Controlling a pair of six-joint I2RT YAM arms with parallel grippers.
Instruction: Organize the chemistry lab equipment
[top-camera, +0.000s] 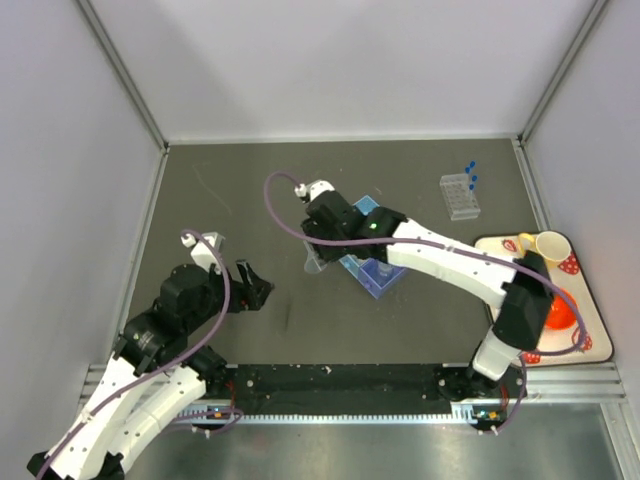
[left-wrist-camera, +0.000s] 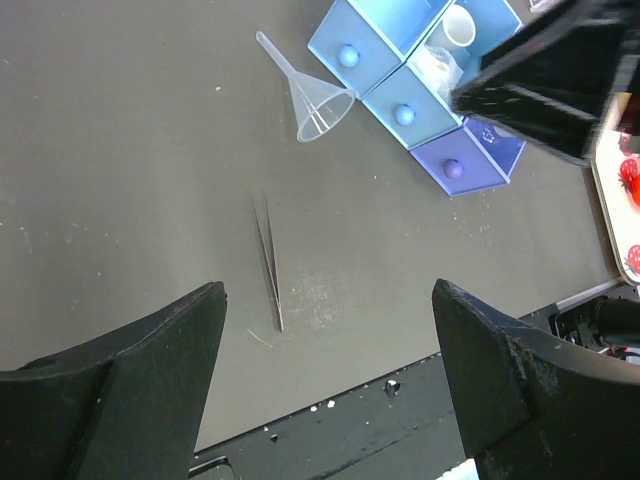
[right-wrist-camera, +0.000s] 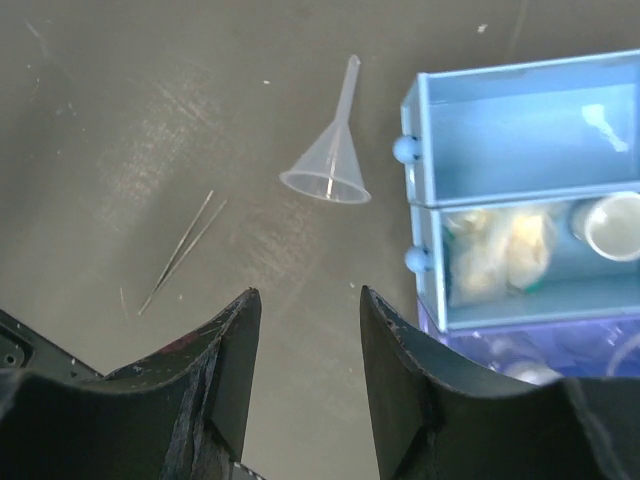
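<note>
Black, scuffed fingers (left-wrist-camera: 150, 380) of the left gripper (left-wrist-camera: 330, 380) fill the bottom of its wrist view, blunt wedges of matt plastic standing wide apart with nothing between them. The right gripper (right-wrist-camera: 305, 370) shows the same dark, worn wedges. Its jaws are parted by a narrower gap, also empty, and it hangs just beside the blue plastic drawer box (right-wrist-camera: 520, 200).

That box is a stepped stack of three pulled-out drawers, two pale blue and the lowest violet, each with a round knob of its own colour. The middle drawer holds crumpled pale material and a small white-rimmed cup (right-wrist-camera: 612, 225). What lies in the violet drawer is too blurred to tell.

A small clear plastic funnel (right-wrist-camera: 330, 165) lies on its side just beside the box, on the knob side, its thin stem pointing away from the wide cone. Fine metal tweezers (left-wrist-camera: 268, 260), two slim bright prongs joined at one end, lie flat beyond the funnel, well apart from the box. A clear holed rack (top-camera: 460, 195) with blue-capped tubes (top-camera: 470, 175) standing in it sits behind the box, toward the right wall. A strawberry-patterned tray (top-camera: 590, 330) to the box's right carries a yellow mug (top-camera: 552, 245) and an orange bowl (top-camera: 560, 310).

Everything rests on a dark grey matt table (top-camera: 230, 190), dulled by pale scratches and scuffs. Plain pale wall panels (top-camera: 350, 60), edged with metal framing, enclose it on three sides.
</note>
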